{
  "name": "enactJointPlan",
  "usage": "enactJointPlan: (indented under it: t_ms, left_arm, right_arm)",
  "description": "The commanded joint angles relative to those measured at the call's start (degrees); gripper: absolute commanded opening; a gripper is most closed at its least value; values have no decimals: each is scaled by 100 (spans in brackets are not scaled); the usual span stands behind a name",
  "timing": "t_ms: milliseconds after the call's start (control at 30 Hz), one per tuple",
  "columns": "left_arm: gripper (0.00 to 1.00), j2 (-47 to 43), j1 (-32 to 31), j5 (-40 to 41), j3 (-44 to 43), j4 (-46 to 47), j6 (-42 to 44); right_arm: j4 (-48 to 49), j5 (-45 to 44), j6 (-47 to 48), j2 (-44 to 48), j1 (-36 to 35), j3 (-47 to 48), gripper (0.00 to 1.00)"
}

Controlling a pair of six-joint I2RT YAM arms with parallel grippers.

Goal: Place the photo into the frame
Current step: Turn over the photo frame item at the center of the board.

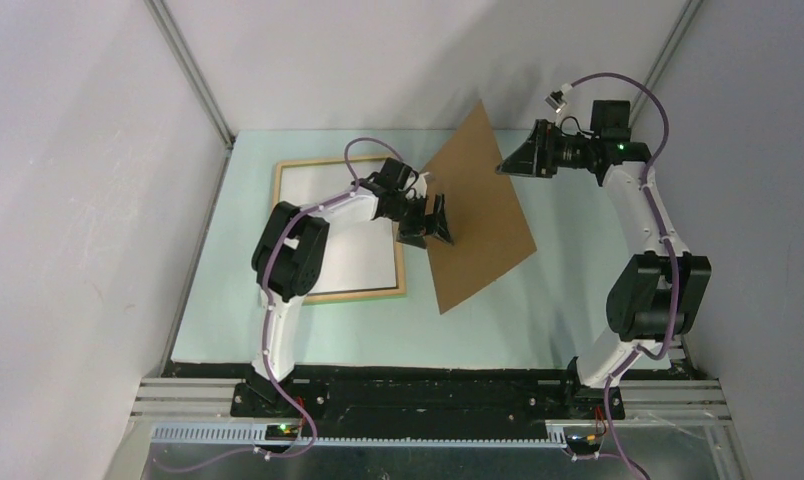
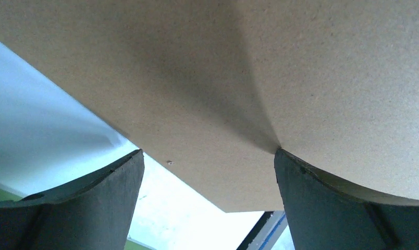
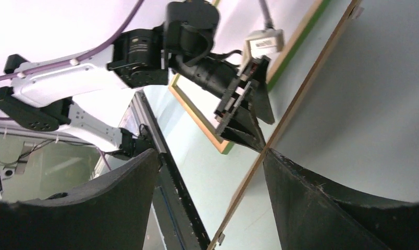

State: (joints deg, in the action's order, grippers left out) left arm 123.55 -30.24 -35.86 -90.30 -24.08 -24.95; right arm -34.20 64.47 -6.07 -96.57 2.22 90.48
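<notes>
Brown backing board [image 1: 476, 215] stands tilted between my wide-spread left gripper [image 1: 430, 222] and right gripper [image 1: 518, 160], neither clamping it. Photo [image 1: 343, 225] lies white-side-up in the frame [image 1: 278, 215]; next, lower the board over it.

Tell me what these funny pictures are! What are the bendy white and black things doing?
They are two robot arms bolted to a table. One picture looks down from above. The other two come from small cameras on each arm's wrist, so you see its own dark fingers up close. On the table lies a wooden frame with a white sheet inside, probably the photo face down. A brown board stands tilted up between the arms. The left gripper is against its lower side and the right gripper is at its top edge. Both have their fingers wide open, so neither is pinching it.
</notes>
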Motion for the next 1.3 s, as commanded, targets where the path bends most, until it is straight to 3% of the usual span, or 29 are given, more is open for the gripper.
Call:
enactJointPlan:
  t_ms: [0, 600, 867, 1000, 1267]
  left_arm:
    - [98, -134, -399, -104, 173, 422, 72]
    - [98, -921, -146, -233, 535, 465, 250]
    - [99, -2045, 223, -261, 910, 461, 220]
    - [99, -2639, 263, -163, 850, 461, -89]
    - [99, -3272, 282, 204, 460, 469, -1481]
  right_arm:
    - [-504, 769, -340, 281, -599, 245, 78]
    - [-729, 648, -202, 591, -1093, 382, 83]
    - [-872, 624, -111, 509, -1187, 561, 85]
    - [-857, 620, -103, 448, -1226, 620, 86]
    - [-872, 491, -5, 471, -1345, 626, 86]
